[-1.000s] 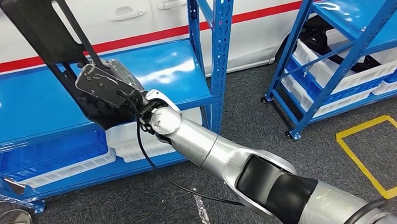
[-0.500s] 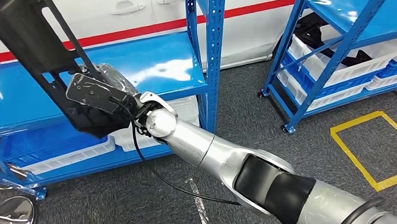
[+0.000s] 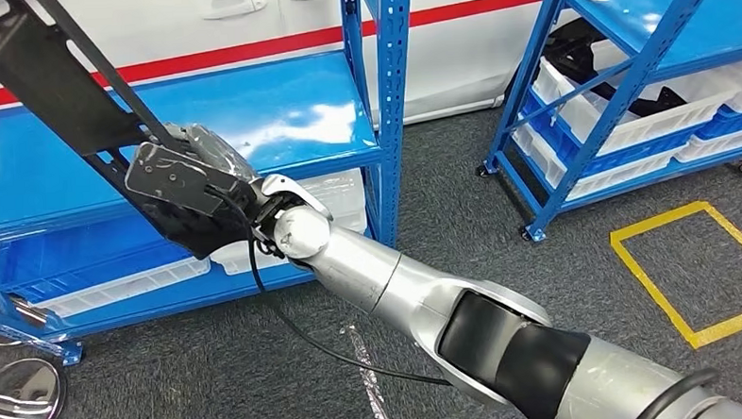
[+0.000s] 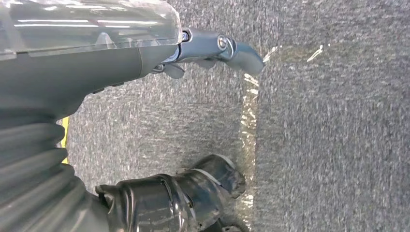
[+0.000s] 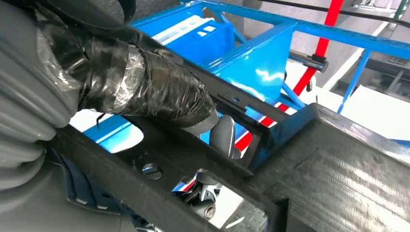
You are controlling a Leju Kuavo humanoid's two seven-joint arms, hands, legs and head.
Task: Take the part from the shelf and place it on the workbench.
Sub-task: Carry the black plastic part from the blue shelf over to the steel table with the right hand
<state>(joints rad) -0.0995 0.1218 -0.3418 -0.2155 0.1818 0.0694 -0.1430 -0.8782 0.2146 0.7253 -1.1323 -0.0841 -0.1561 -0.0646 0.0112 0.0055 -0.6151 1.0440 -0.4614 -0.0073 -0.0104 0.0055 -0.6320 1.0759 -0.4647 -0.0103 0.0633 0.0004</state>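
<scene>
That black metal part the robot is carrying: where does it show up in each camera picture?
Head view: black part upper left, held by the right hand.
Right wrist view: it crosses the picture, with fingers wrapped over it.
Left wrist view: not there; grey floor.
Shared landmark: the blue shelf.

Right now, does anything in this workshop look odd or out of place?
The fingers of the right hand are wrapped in crinkled black tape, a makeshift look. They grip the long black part. A strip of clear tape lies crumpled on the grey carpet.
</scene>
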